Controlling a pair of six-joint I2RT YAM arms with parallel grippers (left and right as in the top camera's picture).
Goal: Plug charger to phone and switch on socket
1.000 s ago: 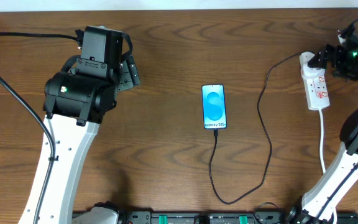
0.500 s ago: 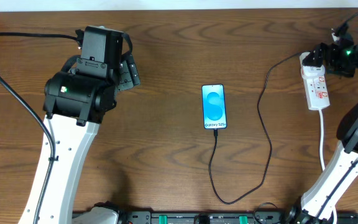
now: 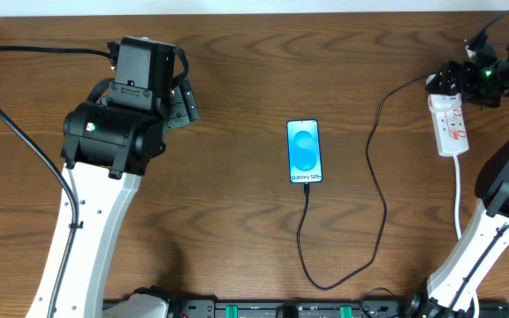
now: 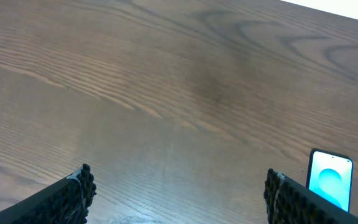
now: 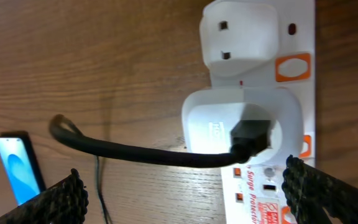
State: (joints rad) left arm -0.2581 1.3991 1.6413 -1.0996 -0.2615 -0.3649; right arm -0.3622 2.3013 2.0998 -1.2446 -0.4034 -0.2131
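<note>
Socket (image 5: 294,43) directly under right gripper (image 5: 185,186), spread wide

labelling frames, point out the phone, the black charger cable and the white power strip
slim blue-screened smartphone (image 3: 304,152), overhead view, middle of screen
thin black charger cable (image 5: 154,154), right wrist view, stretch left of plug head
small white power strip (image 3: 452,128), overhead view, middle of top face

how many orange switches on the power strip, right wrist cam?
2: upper switch above the charger plug head; lower switch just right of it. More may be out of frame.
</note>
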